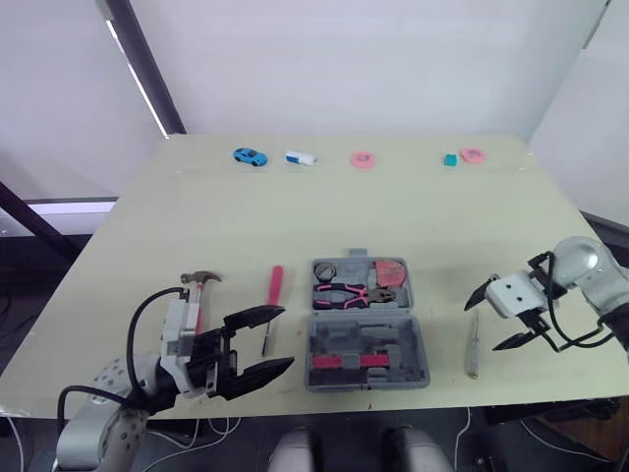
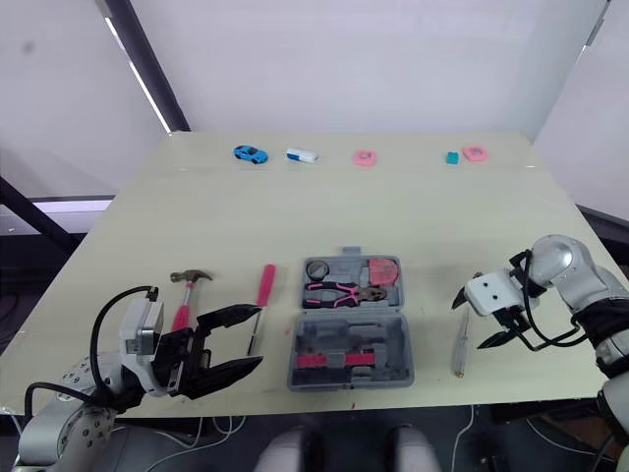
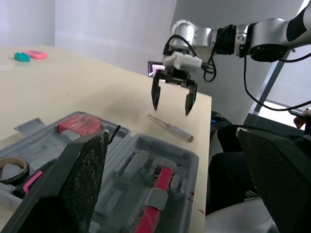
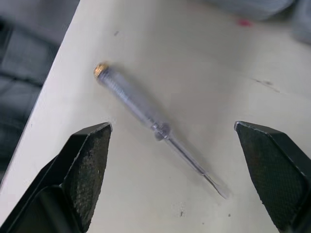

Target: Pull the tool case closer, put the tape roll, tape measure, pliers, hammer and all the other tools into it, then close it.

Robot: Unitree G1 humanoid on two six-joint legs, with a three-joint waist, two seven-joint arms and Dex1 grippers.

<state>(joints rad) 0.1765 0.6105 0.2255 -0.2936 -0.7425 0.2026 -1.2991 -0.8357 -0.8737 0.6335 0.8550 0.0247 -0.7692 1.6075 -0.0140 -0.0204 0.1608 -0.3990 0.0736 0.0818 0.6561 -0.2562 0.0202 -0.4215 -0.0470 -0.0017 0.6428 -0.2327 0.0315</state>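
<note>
The grey tool case [image 1: 416, 334] lies open near the table's front middle. Its far half holds the tape roll [image 1: 326, 269], the red tape measure [image 1: 390, 270] and the pink-handled pliers [image 1: 354, 293]. Left of it on the table lie a red-handled screwdriver [image 1: 274, 293] and the hammer [image 1: 197, 288]. My left gripper [image 1: 286, 338] is open, just left of the case and in front of those tools. My right gripper [image 1: 482, 326] hovers open over a clear screwdriver [image 4: 155, 127] on the table right of the case, one finger on each side.
Small items line the far edge: a blue toy car [image 1: 250, 156], a white piece [image 1: 301, 157], a pink disc [image 1: 364, 159], a teal block [image 1: 450, 159] and a pink piece [image 1: 473, 154]. The clear screwdriver [image 1: 473, 344] lies close to the table's front edge.
</note>
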